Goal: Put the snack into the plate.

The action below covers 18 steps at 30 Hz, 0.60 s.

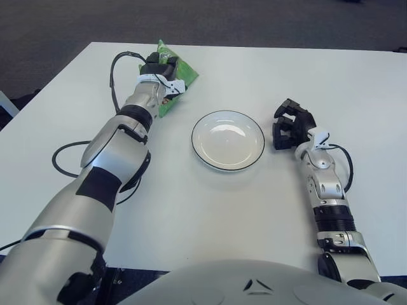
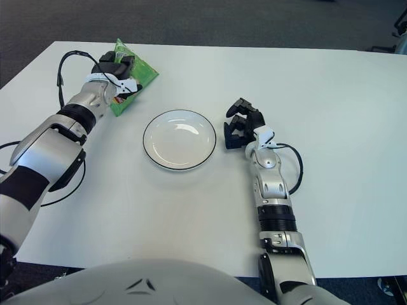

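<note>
Bright, even light from overhead fills the scene. The white worktop shows only faint, soft shadows beside the arms. A pale glare patch sits inside the plate. Focus is sharp throughout.

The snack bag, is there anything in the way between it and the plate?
No, nothing visible. The left hand grips the green snack bag, and only bare white table lies between it and the plate. The right hand shows on the plate's other side.
</note>
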Motion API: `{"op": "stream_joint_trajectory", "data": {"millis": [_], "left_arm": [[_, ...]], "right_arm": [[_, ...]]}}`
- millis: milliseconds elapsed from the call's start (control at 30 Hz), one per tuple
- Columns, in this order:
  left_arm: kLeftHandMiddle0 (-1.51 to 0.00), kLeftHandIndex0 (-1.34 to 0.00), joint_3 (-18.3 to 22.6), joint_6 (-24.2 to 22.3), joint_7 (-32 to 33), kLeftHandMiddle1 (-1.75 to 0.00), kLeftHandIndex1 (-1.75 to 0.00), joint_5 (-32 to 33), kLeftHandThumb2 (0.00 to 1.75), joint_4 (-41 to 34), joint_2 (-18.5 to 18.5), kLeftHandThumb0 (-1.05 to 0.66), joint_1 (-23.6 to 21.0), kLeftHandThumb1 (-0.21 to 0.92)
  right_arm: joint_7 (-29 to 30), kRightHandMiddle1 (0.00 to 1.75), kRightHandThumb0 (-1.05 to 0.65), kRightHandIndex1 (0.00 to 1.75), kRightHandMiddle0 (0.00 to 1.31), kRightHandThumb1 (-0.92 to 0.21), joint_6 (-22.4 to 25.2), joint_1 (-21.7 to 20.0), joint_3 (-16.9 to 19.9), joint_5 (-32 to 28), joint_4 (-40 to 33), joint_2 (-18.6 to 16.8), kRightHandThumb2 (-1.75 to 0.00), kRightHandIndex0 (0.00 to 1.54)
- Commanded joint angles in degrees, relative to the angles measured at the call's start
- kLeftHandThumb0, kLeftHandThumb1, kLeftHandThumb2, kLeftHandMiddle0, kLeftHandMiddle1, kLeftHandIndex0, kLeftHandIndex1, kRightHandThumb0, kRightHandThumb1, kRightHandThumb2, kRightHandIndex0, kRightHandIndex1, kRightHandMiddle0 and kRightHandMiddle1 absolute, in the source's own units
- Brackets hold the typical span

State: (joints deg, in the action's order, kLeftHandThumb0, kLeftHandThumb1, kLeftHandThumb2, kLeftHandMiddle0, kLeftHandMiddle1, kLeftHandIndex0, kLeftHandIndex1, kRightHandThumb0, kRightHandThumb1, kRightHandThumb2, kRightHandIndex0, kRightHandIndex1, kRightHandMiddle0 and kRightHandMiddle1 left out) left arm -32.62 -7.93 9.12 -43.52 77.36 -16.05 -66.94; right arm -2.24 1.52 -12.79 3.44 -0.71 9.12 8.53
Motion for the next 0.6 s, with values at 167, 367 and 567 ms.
{"op": "stream_joint_trajectory", "data": {"millis": [167, 367, 567], "left_arm": [[-0.01, 0.0, -0.9, 0.0, 2.1, -0.87, -0.34, -0.8, 0.87, 0.9, -0.9, -1.05, 2.5, 0.92], [0.0, 0.0, -0.6, 1.1, 3.4, -1.13, -0.49, -0.4, 0.8, 1.1, -1.4, -1.05, 3.7, 0.92], [0.0, 0.0, -0.3, 1.5, 4.0, -1.24, -0.58, -0.1, 0.75, 1.2, -1.7, -1.05, 4.7, 0.92]], "right_arm": [[-0.2, 1.75, 0.0, 1.71, 0.59, -0.03, 2.3, 6.9, -1.1, 1.5, 3.4, -0.3, -1.64, 0.84], [-0.5, 1.75, 0.0, 1.7, 0.6, -0.03, 2.5, 7.0, -1.1, 1.4, 3.0, -0.3, -1.64, 0.85], [-0.7, 1.75, 0.0, 1.7, 0.59, -0.03, 2.7, 7.1, -1.1, 1.4, 2.9, -0.2, -1.64, 0.84]]}}
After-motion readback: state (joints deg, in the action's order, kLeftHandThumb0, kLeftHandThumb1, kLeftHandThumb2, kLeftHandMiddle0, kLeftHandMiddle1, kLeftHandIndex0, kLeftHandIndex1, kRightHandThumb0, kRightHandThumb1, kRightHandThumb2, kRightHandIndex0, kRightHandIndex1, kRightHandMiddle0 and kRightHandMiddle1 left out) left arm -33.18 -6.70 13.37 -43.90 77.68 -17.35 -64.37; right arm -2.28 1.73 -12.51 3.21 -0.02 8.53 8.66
